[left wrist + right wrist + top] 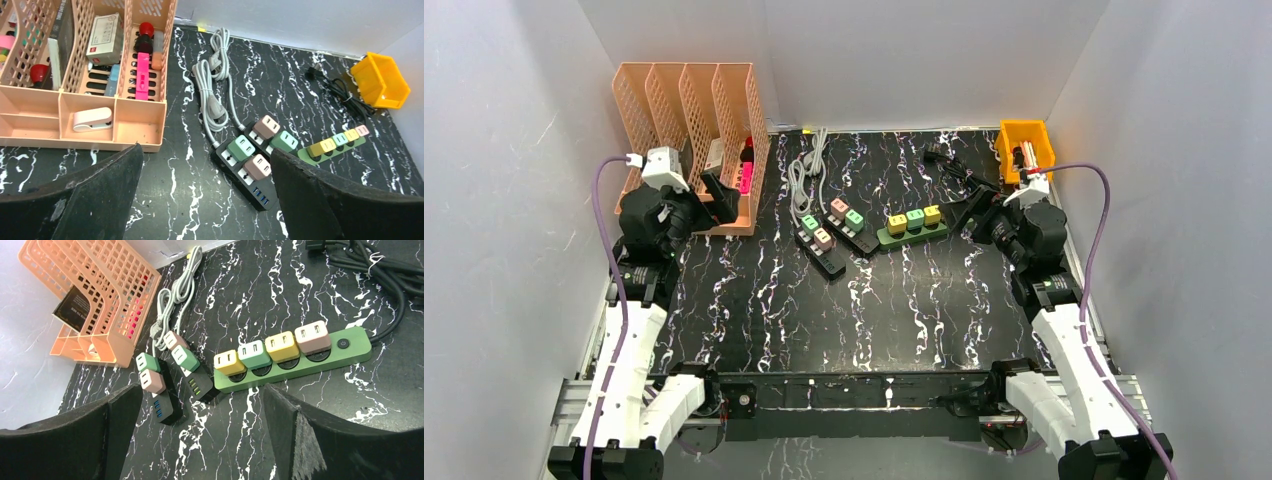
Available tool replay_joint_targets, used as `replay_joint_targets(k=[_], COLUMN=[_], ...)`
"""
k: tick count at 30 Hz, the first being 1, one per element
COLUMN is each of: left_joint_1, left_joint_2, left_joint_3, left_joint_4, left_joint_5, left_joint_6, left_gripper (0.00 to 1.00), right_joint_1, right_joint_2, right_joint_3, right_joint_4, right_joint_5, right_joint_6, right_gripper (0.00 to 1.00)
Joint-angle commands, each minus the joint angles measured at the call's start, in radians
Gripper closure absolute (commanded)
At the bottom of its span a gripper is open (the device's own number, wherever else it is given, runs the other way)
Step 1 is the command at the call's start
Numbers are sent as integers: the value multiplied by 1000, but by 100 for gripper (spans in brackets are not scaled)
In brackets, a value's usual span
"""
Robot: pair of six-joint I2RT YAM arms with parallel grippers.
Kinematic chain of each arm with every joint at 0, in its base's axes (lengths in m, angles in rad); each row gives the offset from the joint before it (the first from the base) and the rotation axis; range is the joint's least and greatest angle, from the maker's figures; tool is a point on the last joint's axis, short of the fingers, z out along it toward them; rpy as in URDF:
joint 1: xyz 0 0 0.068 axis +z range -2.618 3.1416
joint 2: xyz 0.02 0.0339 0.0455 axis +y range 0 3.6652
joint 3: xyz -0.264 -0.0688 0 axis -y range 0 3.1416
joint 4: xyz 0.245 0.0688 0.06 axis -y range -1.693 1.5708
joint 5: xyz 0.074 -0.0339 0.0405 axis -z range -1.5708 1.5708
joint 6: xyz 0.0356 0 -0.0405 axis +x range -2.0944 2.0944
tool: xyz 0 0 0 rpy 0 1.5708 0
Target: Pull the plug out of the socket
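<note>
While both arms hung over the marbled table (824, 330), the left gripper (205, 200) and right gripper (200, 440) stood spread wide, clasping nothing. The green power strip (357, 356) lay right of the table's middle. It carried a seated row: a yellow plug (229, 362), mint plug (254, 354), second yellow plug (282, 346) and pink plug (312, 337) beside the power button (343, 343). Two black strips (167, 410) lay just beside its left end.

Black table (754, 300) veined white like marble; green socket strip (357, 347) holds yellow, mint, yellow, pink plugs (254, 354); left of it, black strips (167, 410) with green and dusty-pink adapters (147, 361); peach lattice organiser (115, 295); yellow bin (1025, 140)
</note>
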Motion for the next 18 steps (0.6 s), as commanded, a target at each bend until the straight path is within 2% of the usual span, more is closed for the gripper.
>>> replay_joint_targets(k=[1,3,5,8,9,10,12,18], left_joint_1=[-4,-4,-4,-5,-5,-6,-5,-4], left_joint_2=[-38,-38,-32,22,34,38,33,160], left_joint_3=[-12,-13,-14,10,12,13,7,-35], left_joint_4=[34,35,37,-30,-34,-38,-30,114], left_joint_5=[86,200,378,851,936,956,891,753], left_joint_6=[-70,-51,16,186,208,217,210,50], left_gripper=[2,2,2,2,2,2,2,2], right_joint_1=[-3,6,23,99,142,196,309,606], right_joint_2=[32,64,97,139,151,163,193,365], right_joint_3=[41,38,49,84,92,102,121,207], right_joint_4=[30,36,36,28,27,24,22,0], right_joint_5=[-18,-4,6,57,97,149,250,463], right_joint_6=[23,25,15,-47,-71,-102,-160,-330], right_gripper=[2,2,2,2,2,2,2,2])
